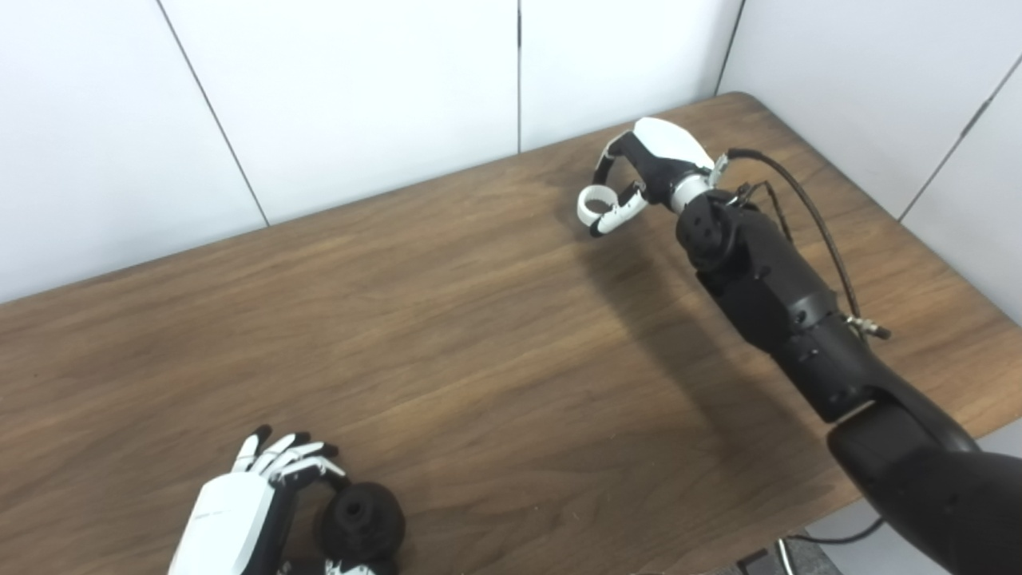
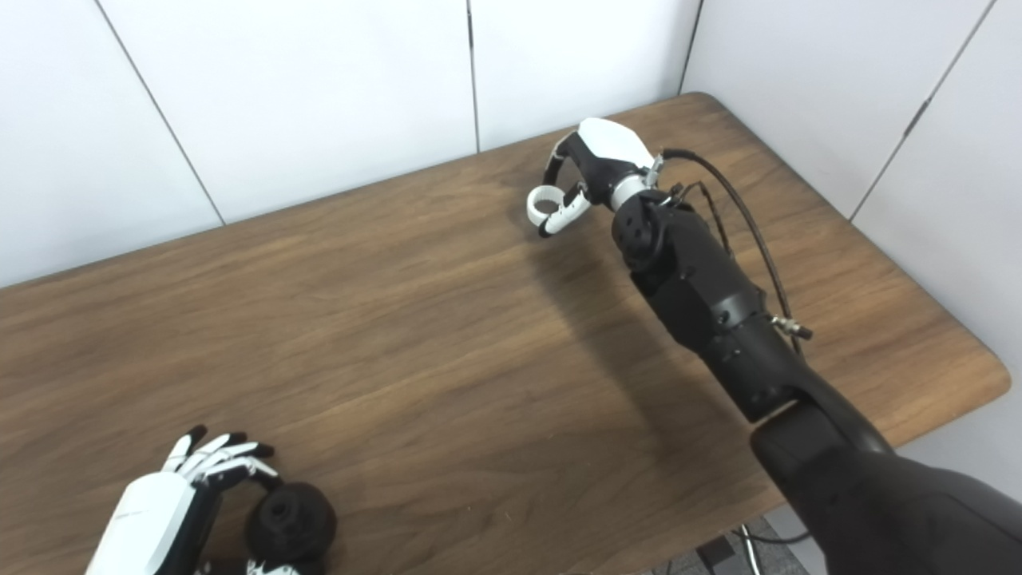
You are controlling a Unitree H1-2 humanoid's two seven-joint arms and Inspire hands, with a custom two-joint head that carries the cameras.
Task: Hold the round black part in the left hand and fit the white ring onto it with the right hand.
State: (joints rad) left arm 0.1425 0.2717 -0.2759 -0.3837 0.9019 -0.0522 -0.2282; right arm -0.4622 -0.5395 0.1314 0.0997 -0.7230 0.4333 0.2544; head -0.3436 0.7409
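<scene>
The right hand (image 1: 651, 172) is reached out over the far right part of the table (image 1: 479, 319), close to the back edge. The ring (image 1: 592, 203) sits between its fingertips, on the hand's left side. The left hand (image 1: 239, 503) is at the near left edge. The round part (image 1: 363, 519) is just to its right, within its fingers. The two hands are well apart.

Left hand (image 1: 239, 503) and round black part (image 1: 363, 521) partly cut off by the bottom edge.
</scene>
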